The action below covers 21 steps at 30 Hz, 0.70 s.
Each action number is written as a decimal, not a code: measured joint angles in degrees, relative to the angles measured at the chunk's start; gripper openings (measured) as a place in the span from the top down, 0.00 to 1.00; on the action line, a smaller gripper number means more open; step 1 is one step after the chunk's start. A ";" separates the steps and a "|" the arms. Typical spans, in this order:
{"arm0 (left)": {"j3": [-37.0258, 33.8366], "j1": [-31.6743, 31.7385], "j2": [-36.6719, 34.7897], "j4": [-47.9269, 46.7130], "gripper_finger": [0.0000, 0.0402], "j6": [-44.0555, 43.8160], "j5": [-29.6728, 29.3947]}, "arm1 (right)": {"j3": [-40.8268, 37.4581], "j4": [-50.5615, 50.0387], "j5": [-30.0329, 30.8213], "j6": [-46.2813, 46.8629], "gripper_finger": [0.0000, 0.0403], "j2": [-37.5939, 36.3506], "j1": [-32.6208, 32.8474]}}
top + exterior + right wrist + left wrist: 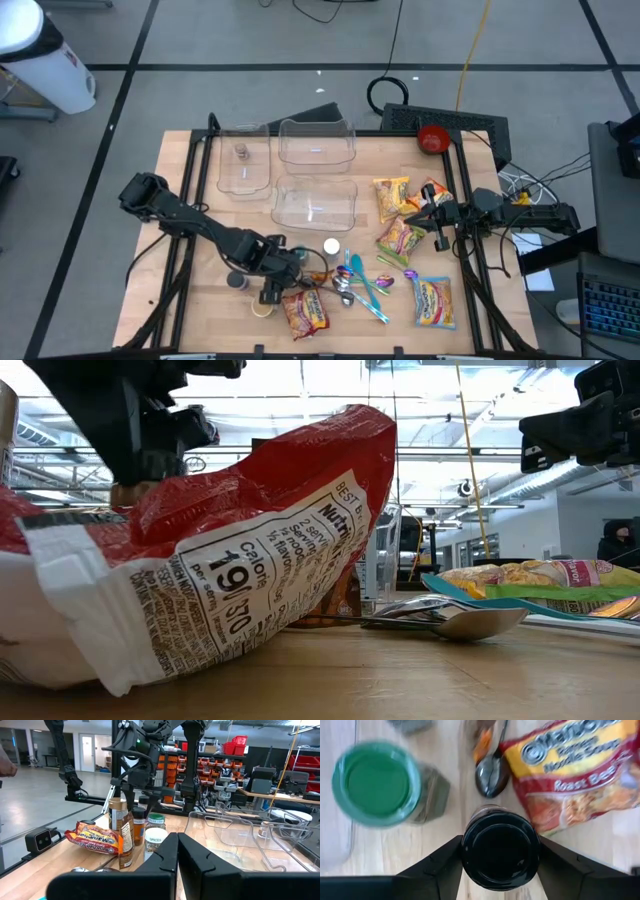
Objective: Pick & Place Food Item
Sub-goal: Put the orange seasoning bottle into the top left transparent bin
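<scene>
Left gripper (500, 851) straddling black-lidded jar (500, 847), fingers close at both sides; right gripper (177, 851) closed, empty, above table (180, 200).

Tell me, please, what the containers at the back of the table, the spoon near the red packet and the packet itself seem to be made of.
Containers: clear, glossy, probably hard plastic; the table shows through them. Spoon: shiny grey with reflections, likely polished metal. Ramen packet: thin, crinkled, glossy printed film, probably plastic wrap.
</scene>
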 joint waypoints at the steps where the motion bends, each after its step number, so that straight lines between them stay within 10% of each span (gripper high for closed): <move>1: 0.00 0.00 0.00 0.44 0.43 0.37 0.01 | 0.00 0.00 -0.02 0.00 1.00 0.02 -0.02; 9: 0.00 0.00 0.00 0.08 0.35 2.72 -1.31 | 0.00 0.00 0.00 -0.02 1.00 0.02 -0.02; 21: 0.00 0.00 -0.27 -1.72 0.49 2.93 -2.48 | -0.02 0.00 0.00 0.00 1.00 0.02 -0.02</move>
